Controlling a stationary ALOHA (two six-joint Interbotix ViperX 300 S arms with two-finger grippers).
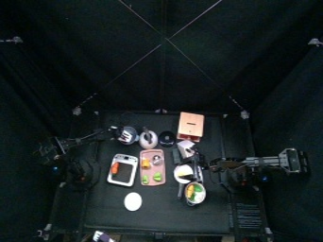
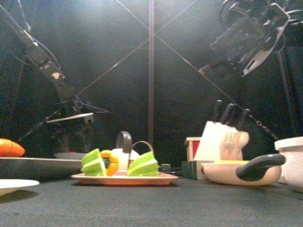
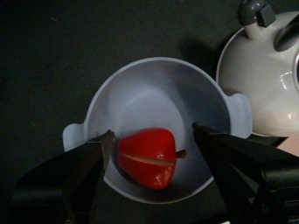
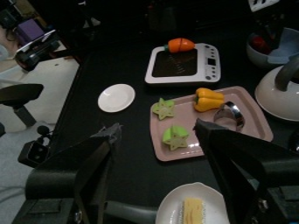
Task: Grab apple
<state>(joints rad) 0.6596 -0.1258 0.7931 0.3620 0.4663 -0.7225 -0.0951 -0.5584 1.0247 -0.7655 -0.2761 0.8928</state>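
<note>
A red apple (image 3: 152, 157) lies in a pale round bowl (image 3: 152, 72) with two small side lugs. My left gripper (image 3: 155, 138) hangs right over the bowl, jaws open, one on each side of the apple and close to it. In the top view this gripper (image 1: 123, 137) is at the table's back left, and the apple is hidden under it. My right gripper (image 4: 163, 188) is open and empty, held above the table's right side (image 1: 233, 165) and high in the front view (image 2: 236, 53).
A white kettle (image 3: 271, 70) stands right beside the bowl. A pink tray (image 4: 251, 127) holds green and yellow toy food. A white toy induction cooker carries an orange toy carrot (image 4: 179, 45). There is a white plate (image 4: 117, 96) and a knife block (image 2: 219, 135).
</note>
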